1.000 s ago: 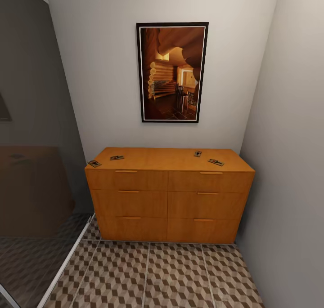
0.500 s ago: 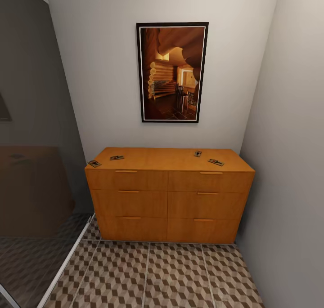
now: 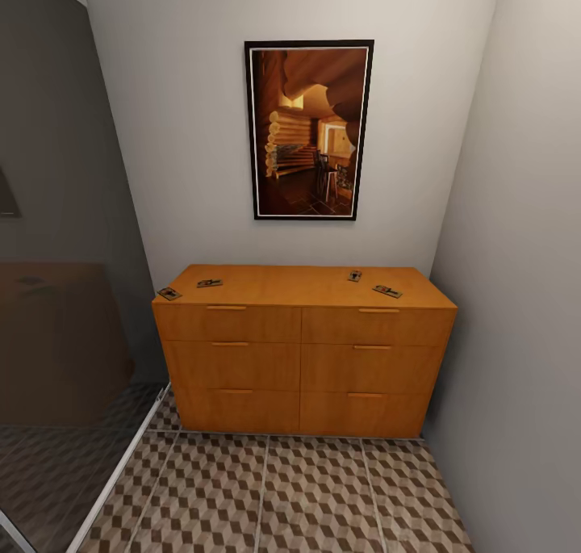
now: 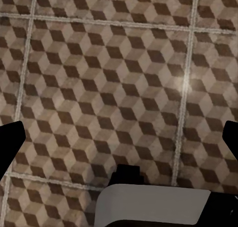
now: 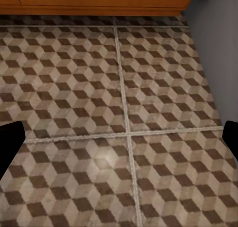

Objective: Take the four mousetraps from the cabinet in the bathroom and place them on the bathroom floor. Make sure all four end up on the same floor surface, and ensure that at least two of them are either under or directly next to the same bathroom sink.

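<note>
Head view: four mousetraps [image 3: 209, 282] lie on top of the cabinet [image 3: 303, 351]. Left claw [image 4: 119, 137] and right claw [image 5: 119, 137], both released, hang over the bathroom floor [image 3: 315, 496].

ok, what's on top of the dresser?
Four mousetraps lie on the dresser top: two near the left end, two toward the right. Drawers are shut, so contents are hidden.

White walls, framed pic [image 3: 308, 129] – cabin scene, glass partition [image 3: 64, 214] at left
</note>
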{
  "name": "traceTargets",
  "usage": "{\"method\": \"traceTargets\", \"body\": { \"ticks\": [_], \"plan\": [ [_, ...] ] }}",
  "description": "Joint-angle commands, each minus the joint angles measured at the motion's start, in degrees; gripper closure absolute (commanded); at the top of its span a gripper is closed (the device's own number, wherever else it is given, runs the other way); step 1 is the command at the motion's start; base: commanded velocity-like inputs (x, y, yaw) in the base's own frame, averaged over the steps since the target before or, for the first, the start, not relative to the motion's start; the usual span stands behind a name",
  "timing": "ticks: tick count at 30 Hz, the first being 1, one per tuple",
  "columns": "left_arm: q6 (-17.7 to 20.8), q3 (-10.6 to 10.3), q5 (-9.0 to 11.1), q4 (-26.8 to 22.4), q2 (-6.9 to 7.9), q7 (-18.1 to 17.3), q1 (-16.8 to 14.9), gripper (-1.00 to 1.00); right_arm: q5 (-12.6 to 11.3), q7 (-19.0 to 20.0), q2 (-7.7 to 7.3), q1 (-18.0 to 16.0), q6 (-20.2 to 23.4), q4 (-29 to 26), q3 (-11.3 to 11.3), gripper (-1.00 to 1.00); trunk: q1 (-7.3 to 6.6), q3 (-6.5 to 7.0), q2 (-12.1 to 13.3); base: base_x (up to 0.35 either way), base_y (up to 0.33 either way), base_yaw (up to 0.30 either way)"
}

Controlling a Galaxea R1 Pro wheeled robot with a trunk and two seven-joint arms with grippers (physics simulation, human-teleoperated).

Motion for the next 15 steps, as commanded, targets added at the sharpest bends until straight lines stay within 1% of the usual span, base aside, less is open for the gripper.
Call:
{"method": "traceTargets", "body": {
  "ticks": [1, 15],
  "plan": [
    [-0.19, 0.02, 0.12, 0.04, -0.02, 0.13, -0.03, -1.00, 0.29, -0.24, 0.02, -0.03, -0.14, 0.04, -0.14, -1.00, 0.00, -0.06, -0.03, 0.000, 0.000, 0.000],
    [-0.20, 0.04, 0.16, 0.37, -0.02, 0.12, -0.03, -1.00, 0.29, -0.24, -0.06, -0.03, -0.16, 0.05, -0.14, -1.00, 0.00, -0.06, -0.03, 0.000, 0.000, 0.000]
  ]
}}
